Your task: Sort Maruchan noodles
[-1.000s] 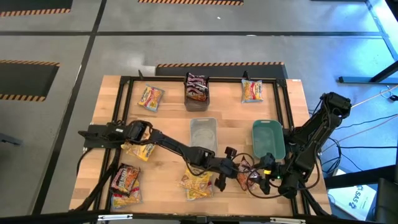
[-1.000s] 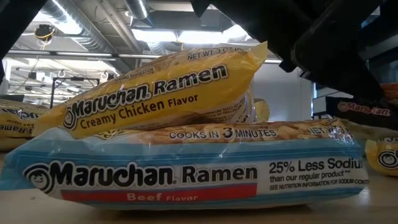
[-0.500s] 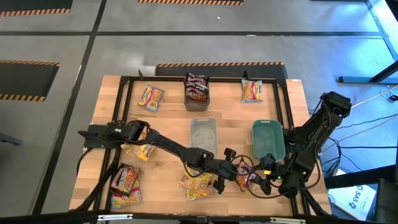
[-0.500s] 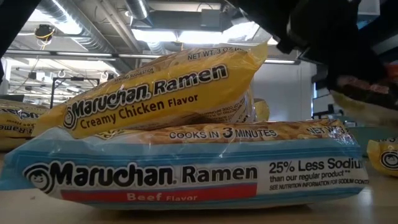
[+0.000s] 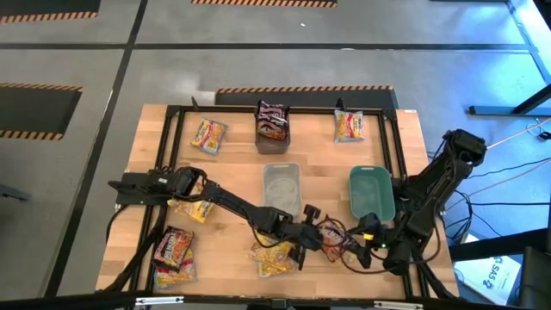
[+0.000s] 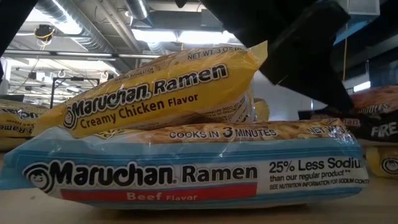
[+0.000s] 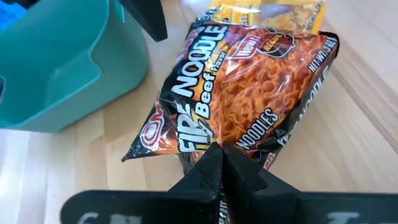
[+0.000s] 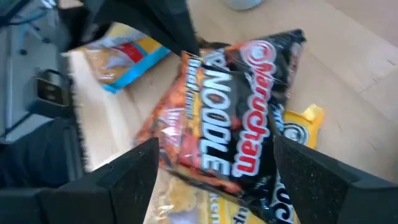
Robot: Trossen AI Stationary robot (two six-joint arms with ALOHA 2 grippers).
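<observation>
At the near edge of the wooden table [image 5: 232, 185], the left gripper [image 7: 221, 163] is clamped tight on one end of a black Fire Noodle Beef packet [image 7: 242, 102], its fingers pressed together on the wrapper. In the high view this packet [image 5: 331, 243] sits near the table's front, right of centre, between the two arms. The right gripper [image 8: 211, 163] hovers just beside it with its fingers spread wide, the same packet [image 8: 233, 112] lying between them but not pinched. Under it lies a yellow packet [image 8: 297, 124].

Just left of there, a Creamy Chicken packet [image 6: 161, 93] rests tilted on a blue Beef 25% less sodium packet [image 6: 186, 171]. Near the front left corner lies another dark packet [image 5: 174, 248], with a yellow one [image 5: 194, 208] beyond it.

Mid-table stand a clear bin [image 5: 281, 185] and, to its right, a teal bin [image 5: 372, 191]. At the far side, a dark grey bin [image 5: 273, 125] holds dark packets, with an orange-yellow packet [image 5: 208, 134] to its left and another [image 5: 349, 126] to its right.
</observation>
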